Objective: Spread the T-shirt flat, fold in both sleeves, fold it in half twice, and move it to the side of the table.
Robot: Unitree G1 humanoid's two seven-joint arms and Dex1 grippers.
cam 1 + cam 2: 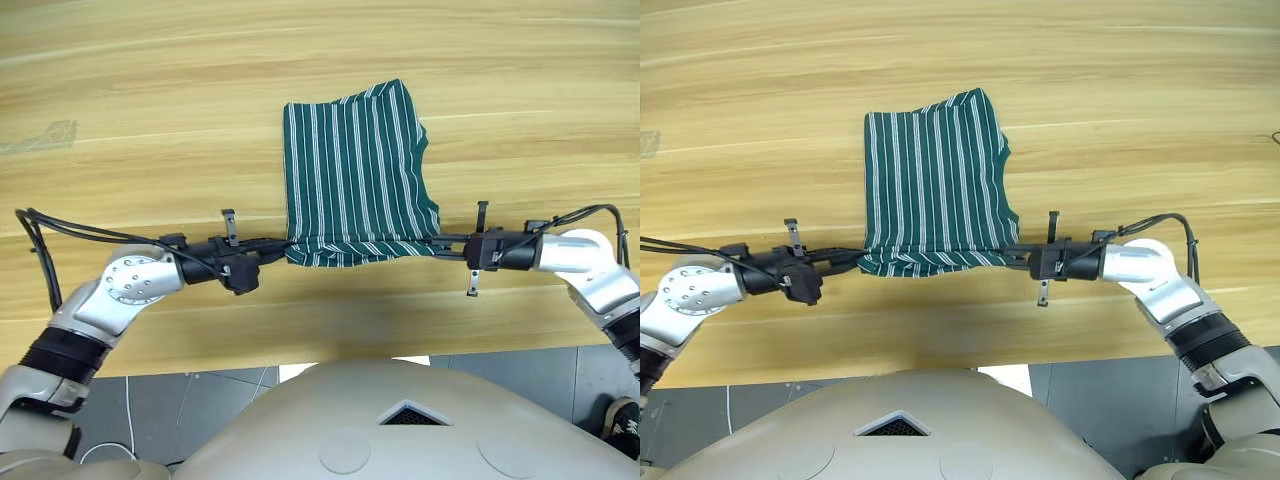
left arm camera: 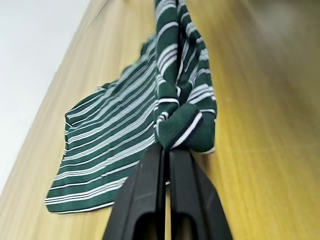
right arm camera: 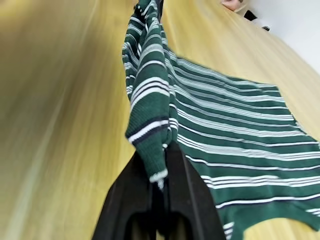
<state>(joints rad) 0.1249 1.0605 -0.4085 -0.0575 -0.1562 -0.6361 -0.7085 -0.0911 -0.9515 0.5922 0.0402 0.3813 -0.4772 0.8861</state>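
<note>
The left end effector (image 1: 283,243) and right end effector (image 1: 447,240) clamp the T-shirt (image 1: 355,175) near corners; cloth runs toward 12 o'clock over the surface (image 1: 150,100).

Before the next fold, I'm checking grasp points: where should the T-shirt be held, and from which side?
Probably by its two near-edge corners, left claw from the left, right claw from the right. The T-shirt lies lengthwise away from the robot, so its short near edge spans both.
</note>
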